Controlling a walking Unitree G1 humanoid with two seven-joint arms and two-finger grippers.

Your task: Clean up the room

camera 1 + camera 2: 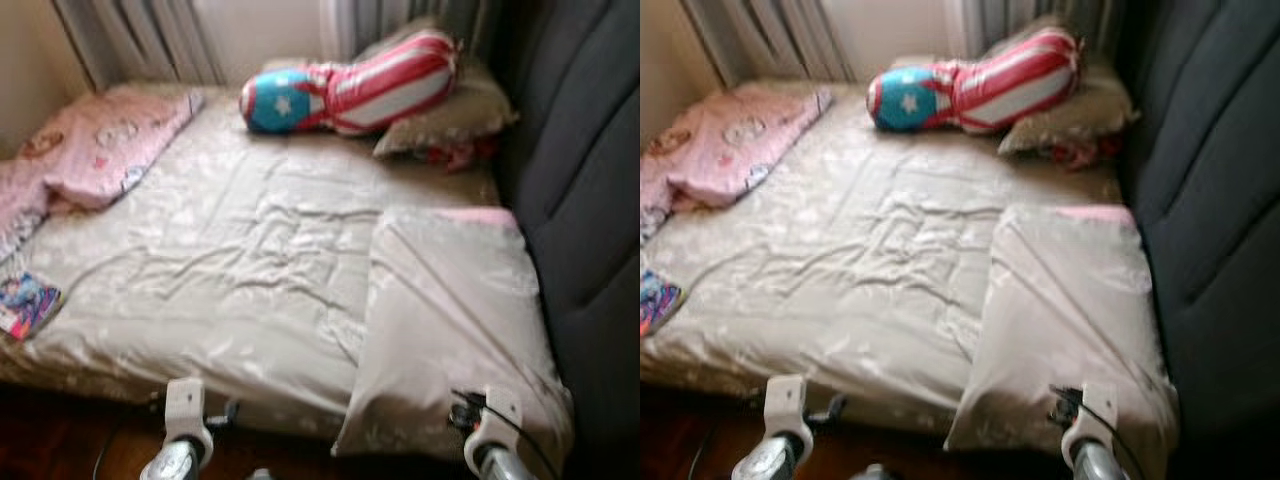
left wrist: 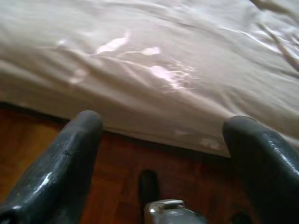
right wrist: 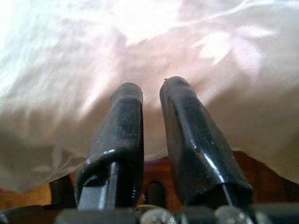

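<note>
Right wrist view: the right gripper (image 3: 152, 86) is being held nearly closed, empty, just before the folded beige blanket (image 1: 450, 320); left wrist view: the left gripper (image 2: 163, 123), spread wide, is being kept above wood floor (image 2: 121, 163) before the bed (image 1: 250, 250)

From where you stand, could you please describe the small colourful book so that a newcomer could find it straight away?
Start at the bed with its shiny beige cover. Follow its near edge to the robot's left, below the pink blanket. There lies the book, flat and thin, the one bright blue and pink item on that plain stretch.
</note>
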